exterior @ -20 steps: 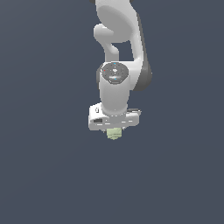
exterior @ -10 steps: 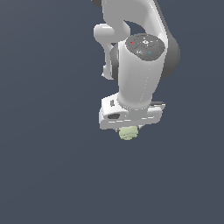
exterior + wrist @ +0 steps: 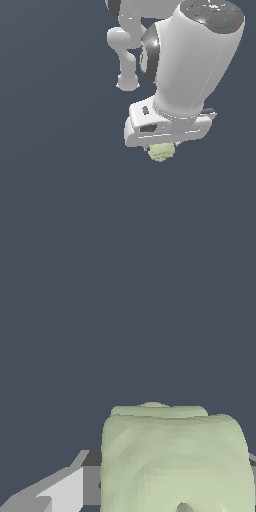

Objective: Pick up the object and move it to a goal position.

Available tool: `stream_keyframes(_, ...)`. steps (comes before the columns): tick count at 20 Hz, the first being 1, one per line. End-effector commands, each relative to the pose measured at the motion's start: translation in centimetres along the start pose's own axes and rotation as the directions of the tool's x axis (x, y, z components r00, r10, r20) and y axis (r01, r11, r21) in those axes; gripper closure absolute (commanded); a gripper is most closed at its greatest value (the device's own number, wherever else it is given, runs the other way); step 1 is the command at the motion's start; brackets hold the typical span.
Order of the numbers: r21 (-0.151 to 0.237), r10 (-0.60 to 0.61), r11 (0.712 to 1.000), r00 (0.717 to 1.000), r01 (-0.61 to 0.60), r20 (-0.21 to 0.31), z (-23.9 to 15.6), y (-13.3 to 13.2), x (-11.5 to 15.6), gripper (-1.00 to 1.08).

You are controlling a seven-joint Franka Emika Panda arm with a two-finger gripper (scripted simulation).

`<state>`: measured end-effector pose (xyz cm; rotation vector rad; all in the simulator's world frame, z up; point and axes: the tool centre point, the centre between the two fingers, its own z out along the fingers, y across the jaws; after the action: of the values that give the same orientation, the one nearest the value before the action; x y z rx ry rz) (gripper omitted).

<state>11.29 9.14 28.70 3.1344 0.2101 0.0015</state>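
Pincer (image 3: 162, 148) pinching the pale green lump (image 3: 161, 152).
Lump pokes out beneath the white arm (image 3: 192, 65), against a plain dark backdrop.

The arm (image 3: 192, 65) is a glossy white shell of rounded cylindrical segments with dark grey bands at the joints; the grey cap on the large segment, at the end farthest from the gripper (image 3: 161, 145), carries small red and blue-green marks. The gripper is a flat, white, box-shaped housing directly beneath that segment, with a dark rectangular recess in its face. In the wrist view, one finger (image 3: 60, 491) appears as a white-and-grey angular wedge
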Motion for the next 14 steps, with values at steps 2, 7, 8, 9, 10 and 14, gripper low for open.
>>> stream_keyframes(2, 0.0, 0.001, 1.0, 1.0, -0.001, 0.001, -1.3, -0.7, 0.9, 1.08)
stream_keyframes(7, 0.0, 0.001, 1.0, 1.0, -0.001, 0.001, -2.5, -1.4, 1.7, 1.08)
stream_keyframes(8, 0.0, 0.001, 1.0, 1.0, -0.001, 0.001, -2.6, -1.5, 1.8, 1.08)
stream_keyframes(9, 0.0, 0.001, 1.0, 1.0, -0.001, 0.001, -2.8, -1.6, 1.9, 1.08)
stream_keyframes(10, 0.0, 0.001, 1.0, 1.0, -0.001, 0.001, -2.9, -1.7, 2.0, 1.08)
stream_keyframes(14, 0.0, 0.001, 1.0, 1.0, -0.001, 0.001, -3.3, -1.9, 2.3, 1.08)
